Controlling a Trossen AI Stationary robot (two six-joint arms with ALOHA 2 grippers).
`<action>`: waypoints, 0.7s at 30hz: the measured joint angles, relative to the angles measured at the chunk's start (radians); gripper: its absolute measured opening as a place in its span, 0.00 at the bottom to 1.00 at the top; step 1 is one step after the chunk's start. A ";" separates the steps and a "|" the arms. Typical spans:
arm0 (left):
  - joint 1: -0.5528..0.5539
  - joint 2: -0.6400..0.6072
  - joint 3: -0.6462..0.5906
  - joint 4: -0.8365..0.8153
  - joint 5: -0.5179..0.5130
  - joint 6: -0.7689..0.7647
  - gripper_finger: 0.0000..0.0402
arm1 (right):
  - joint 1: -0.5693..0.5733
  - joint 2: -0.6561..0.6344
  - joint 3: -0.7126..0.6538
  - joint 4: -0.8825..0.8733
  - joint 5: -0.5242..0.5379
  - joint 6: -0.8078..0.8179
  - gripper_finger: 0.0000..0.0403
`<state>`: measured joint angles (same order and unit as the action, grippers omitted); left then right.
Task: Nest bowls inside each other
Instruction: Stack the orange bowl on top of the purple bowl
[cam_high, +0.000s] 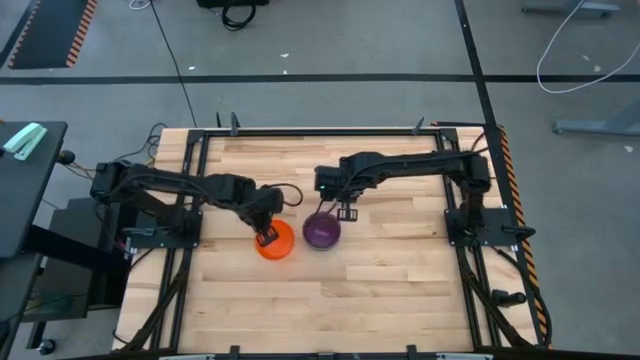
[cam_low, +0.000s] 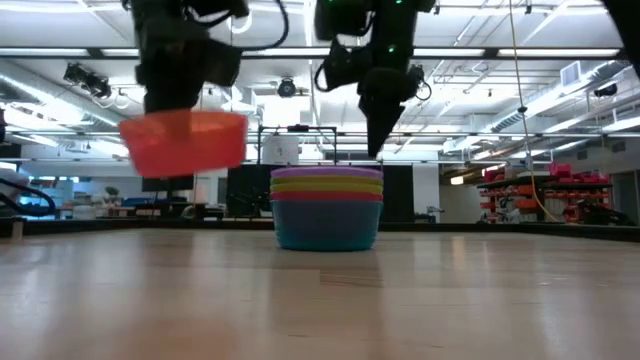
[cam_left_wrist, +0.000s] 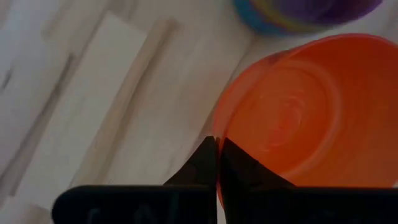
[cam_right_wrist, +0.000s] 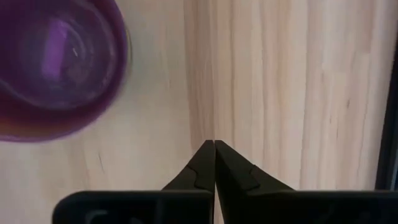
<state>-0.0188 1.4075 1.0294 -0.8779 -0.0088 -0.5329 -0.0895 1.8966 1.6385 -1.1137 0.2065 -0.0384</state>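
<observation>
An orange bowl (cam_high: 275, 241) hangs in my left gripper (cam_left_wrist: 217, 144), lifted clear of the table in the low view (cam_low: 184, 141), just left of a stack of nested bowls. The stack (cam_low: 327, 207) stands on its base on the table: blue at the bottom, then a pink-red, green and yellow rim, purple on top (cam_high: 322, 232). My right gripper (cam_right_wrist: 214, 144) is shut and touches nothing; it hovers above the stack's far right side (cam_low: 377, 140). The purple bowl's inside shows in the right wrist view (cam_right_wrist: 59, 62). My left gripper pinches the orange bowl's rim (cam_left_wrist: 219, 127) on its left side, one finger inside the bowl and one outside, coming from above and pointing down. The bowl is lifted clear of the table, mouth up and nearly level, hanging below the fingers.
The wooden table (cam_high: 380, 290) has a black metal frame along its edges (cam_high: 300, 132). Bare boards lie near, left and right of the stack. Beyond the far edge the low view shows a workshop room with shelving (cam_low: 540, 190).
</observation>
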 joint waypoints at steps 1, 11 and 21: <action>0.004 0.000 0.021 -0.007 0.002 0.008 0.02 | 0.000 -0.031 -0.032 0.036 -0.007 -0.001 0.03; 0.073 0.000 0.195 -0.001 0.003 0.081 0.02 | 0.000 -0.475 -0.480 0.405 -0.045 0.103 0.02; 0.129 0.080 0.304 0.039 0.077 0.118 0.02 | 0.069 -0.653 -0.824 0.597 -0.047 0.216 0.01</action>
<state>0.1104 1.4876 1.3334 -0.8389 0.0683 -0.4150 -0.0200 1.2440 0.8147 -0.5168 0.1595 0.1771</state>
